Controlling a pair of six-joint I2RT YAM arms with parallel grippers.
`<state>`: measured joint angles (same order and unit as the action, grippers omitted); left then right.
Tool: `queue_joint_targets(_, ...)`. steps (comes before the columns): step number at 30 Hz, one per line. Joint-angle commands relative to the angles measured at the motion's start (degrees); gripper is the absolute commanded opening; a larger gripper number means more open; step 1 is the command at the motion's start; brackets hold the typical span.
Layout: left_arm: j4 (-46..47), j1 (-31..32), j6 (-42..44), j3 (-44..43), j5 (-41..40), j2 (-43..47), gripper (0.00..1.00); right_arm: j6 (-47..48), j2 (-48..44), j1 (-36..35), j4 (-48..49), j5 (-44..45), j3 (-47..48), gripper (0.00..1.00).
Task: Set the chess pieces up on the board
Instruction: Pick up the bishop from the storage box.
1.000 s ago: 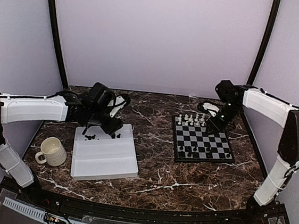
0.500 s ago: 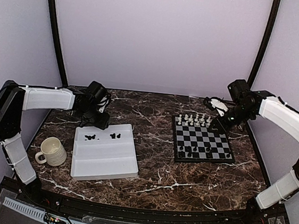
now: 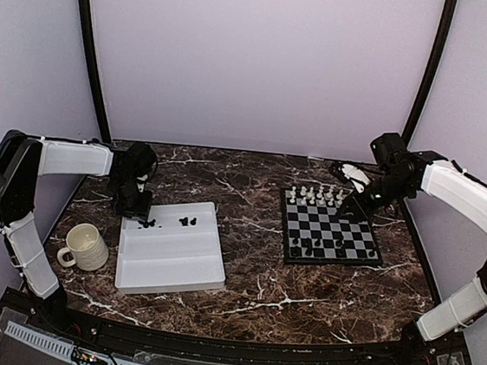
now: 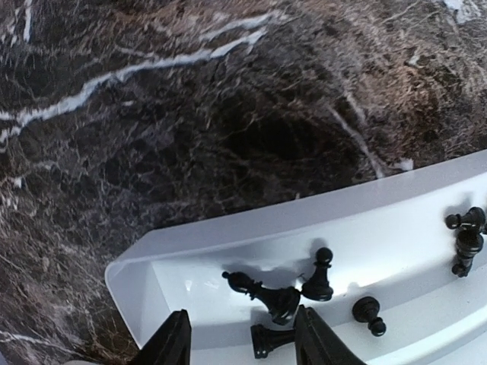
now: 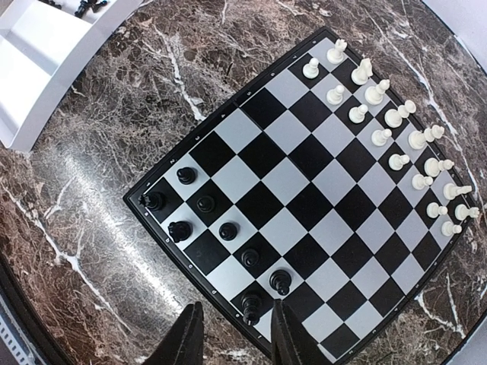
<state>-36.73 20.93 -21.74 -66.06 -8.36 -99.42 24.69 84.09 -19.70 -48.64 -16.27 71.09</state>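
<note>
Board (image 3: pixel 333 229): on table (image 3: pixel 255 280), right of tray (image 3: pixel 174 262).
White pieces (image 5: pixel 388 118): two rows along board's far edge.
Black pieces (image 5: pixel 204 204): several on board's near edge, others loose in tray's far end.
Left gripper (image 4: pixel 242 334): fingers spread, empty, over tray's far left corner.
Right gripper (image 5: pixel 236 319): fingers spread, empty, raised near board's far right corner.

Left claw (image 4: pixel 242 318) and right claw (image 5: pixel 236 308) both hang parted.
</note>
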Motion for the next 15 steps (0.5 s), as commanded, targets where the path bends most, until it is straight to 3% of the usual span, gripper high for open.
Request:
queue_joint_targets(1,-0.6,-0.2,-9.7,2.6,2.5,1.4,0.49,0.4,-1.3,0.4,2.3,-1.6,-0.9,0.32)
queue_joint_targets(6,2.2,-0.3,-13.7,3.6,6.3,-0.9,0.45,0.7,-1.0,0.4,2.5,-2.9,-1.4,0.32)
queue_joint_targets(15,3.2,-0.5,-15.6,2.9,5.2,-4.1,0.38,1.1,-1.6,0.4,4.5,-3.6,-4.1,0.32)
